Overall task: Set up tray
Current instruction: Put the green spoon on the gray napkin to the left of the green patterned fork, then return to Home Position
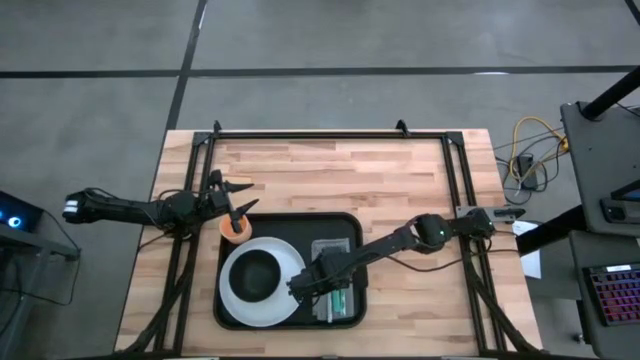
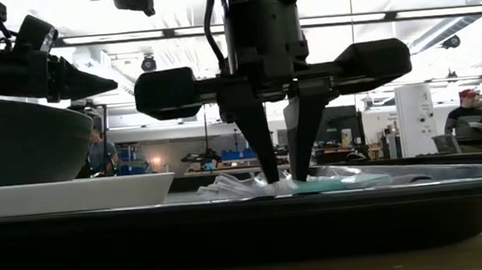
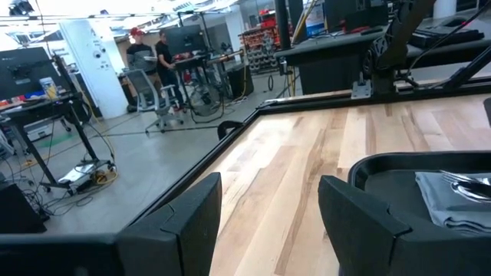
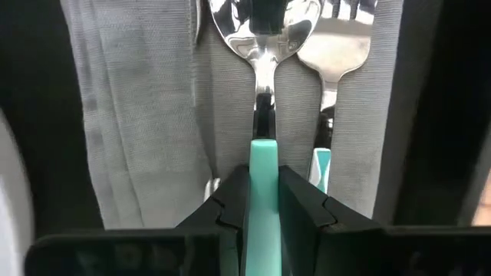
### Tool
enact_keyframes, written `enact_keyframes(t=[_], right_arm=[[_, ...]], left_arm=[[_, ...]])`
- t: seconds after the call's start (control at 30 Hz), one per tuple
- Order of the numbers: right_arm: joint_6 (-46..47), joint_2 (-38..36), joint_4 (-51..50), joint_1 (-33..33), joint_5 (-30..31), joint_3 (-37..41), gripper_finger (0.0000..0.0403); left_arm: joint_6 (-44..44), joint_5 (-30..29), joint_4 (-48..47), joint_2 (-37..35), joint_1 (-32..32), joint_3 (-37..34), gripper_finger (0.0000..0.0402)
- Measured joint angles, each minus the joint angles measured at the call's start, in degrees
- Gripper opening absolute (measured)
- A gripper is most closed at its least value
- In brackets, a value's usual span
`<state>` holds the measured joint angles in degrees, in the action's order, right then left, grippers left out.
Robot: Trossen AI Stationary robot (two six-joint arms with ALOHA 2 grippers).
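Already we find the large flat black rectangular tray (image 1: 345,225) lying on the pale wooden butcher-block table (image 1: 330,170), at its near middle, and mostly laid. On the tray's left part sits the round white plate (image 1: 240,300) carrying a dark round bowl (image 1: 262,277); on its right part lies the small grey folded cloth (image 4: 138,115). In the right wrist view, the right gripper (image 4: 262,195) has its jaws narrow, clamped on the teal handle of a shiny metal spoon (image 4: 262,31) resting on that cloth, with a metal fork (image 4: 337,46) just beside it, also teal-handled. The low view shows those fingers down at the cloth. The left gripper (image 1: 238,212) hovers with jaws wide just above a small orange cup (image 1: 236,229) at the tray's far-left corner; whether the cup stands on the tray or just off its rim we cannot tell. We judge that 2 small steps remain: releasing the spoon and settling the cup.
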<state>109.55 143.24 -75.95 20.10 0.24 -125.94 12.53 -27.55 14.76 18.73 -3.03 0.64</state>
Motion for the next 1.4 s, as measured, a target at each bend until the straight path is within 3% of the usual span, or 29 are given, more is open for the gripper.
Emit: enact_keyframes(t=[0.53, 1.07, 1.4], right_arm=[[-0.2, -0.3, 1.7, 0.0, -0.2, 0.0, 0.0049], [-1.9, -0.3, 2.1, 0.0, -0.3, -0.4, 0.0154], [-7.3, -0.4, -1.0, 0.0, -0.2, -6.1, 0.018]], left_arm=[[0.0, 0.0, 0.0, 0.1, 0.0, 0.0, 0.0198], [0.0, 0.0, 0.0, 0.1, 0.0, 0.0, 0.0198], [0.0, 0.0, 0.0, 0.1, 0.0, 0.0, 0.0198]])
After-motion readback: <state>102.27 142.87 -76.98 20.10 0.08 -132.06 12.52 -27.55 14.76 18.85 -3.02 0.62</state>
